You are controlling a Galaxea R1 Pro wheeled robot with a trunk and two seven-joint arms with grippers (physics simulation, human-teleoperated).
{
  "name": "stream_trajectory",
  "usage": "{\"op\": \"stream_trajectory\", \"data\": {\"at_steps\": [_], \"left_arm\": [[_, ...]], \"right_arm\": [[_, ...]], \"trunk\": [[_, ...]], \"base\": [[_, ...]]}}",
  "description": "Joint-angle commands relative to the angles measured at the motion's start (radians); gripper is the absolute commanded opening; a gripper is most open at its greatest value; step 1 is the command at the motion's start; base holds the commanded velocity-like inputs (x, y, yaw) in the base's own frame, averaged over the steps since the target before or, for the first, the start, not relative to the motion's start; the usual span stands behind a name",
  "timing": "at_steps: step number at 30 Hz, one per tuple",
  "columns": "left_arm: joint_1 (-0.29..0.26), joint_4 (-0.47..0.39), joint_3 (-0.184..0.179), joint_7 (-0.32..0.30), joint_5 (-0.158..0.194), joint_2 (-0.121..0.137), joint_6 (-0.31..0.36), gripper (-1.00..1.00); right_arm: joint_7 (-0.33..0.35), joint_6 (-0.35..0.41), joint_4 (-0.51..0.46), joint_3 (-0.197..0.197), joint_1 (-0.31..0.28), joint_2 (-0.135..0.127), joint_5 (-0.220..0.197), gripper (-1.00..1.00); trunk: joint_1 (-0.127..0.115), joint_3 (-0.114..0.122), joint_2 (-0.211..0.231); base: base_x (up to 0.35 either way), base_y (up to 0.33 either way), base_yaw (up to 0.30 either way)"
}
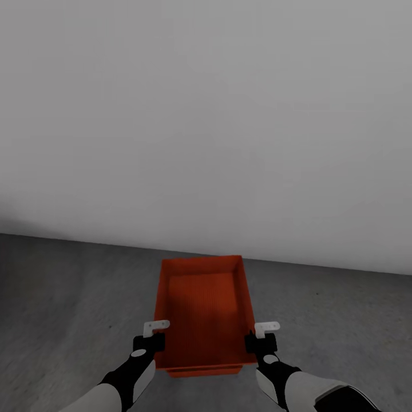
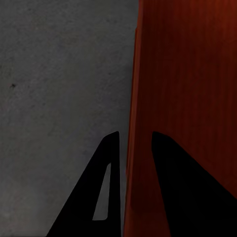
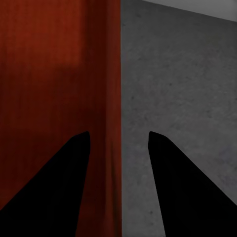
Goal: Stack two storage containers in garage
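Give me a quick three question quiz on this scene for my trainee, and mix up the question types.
1. True or false: the container is blue.
2. How do the jaws of the left gripper and the right gripper stand? A: each astride a side wall of the container. B: all inside it. C: well away from it.
3. Fill in: behind the container rises a pale grey ____.
Key: 1 false; 2 A; 3 wall.
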Motion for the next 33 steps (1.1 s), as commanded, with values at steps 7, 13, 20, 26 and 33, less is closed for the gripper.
{"op": "stream_trajectory", "data": {"at_steps": [7,13,20,26,33], "left_arm": [[0.000,0.001,0.001,0.036,0.011,0.022,-0.005,-1.00],[0.000,0.000,0.002,0.036,0.011,0.022,-0.005,-1.00],[0.000,-0.002,0.002,0.036,0.011,0.022,-0.005,-1.00],[0.000,-0.001,0.003,0.036,0.011,0.022,-0.006,-1.00],[0.000,-0.001,0.002,0.036,0.011,0.022,-0.006,-1.00]], "right_arm": [[0.010,-0.037,-0.038,-0.055,-0.002,0.001,0.029,-1.00],[0.010,-0.037,-0.038,-0.055,-0.002,0.001,0.029,-1.00],[0.010,-0.037,-0.038,-0.055,-0.002,0.001,0.029,-1.00],[0.010,-0.037,-0.038,-0.055,-0.002,0.001,0.029,-1.00],[0.010,-0.037,-0.038,-0.054,-0.002,0.002,0.029,-1.00]], "trunk": [[0.008,-0.007,-0.015],[0.031,-0.026,-0.057],[0.058,-0.048,-0.106],[0.081,-0.067,-0.148],[0.108,-0.089,-0.197]], "base": [[0.000,0.000,0.000],[0.000,0.000,0.000],[0.000,0.000,0.000],[0.000,0.000,0.000],[0.000,0.000,0.000]]}}
